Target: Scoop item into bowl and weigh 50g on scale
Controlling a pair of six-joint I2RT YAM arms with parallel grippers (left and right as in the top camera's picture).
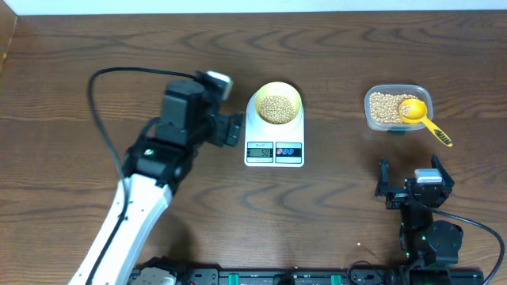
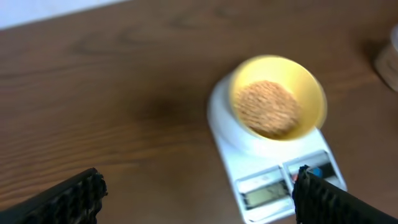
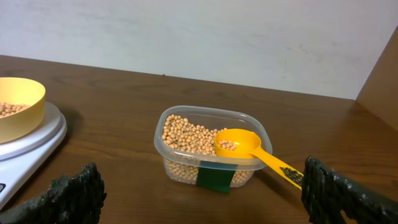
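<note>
Left gripper apart, empty, beside scale | right gripper apart too | bowl of beans sat weighing; hands-off advised while display was read.

display: dark digits in the grey window at the near left of the scale; reads 50 from overhead, too blurred from the left wrist to read.
spoon handle: dark printed marks on yellow, not legible.
tub label: green patch on the near wall, no lettering made out.
readable text: 50 on the display.
</note>
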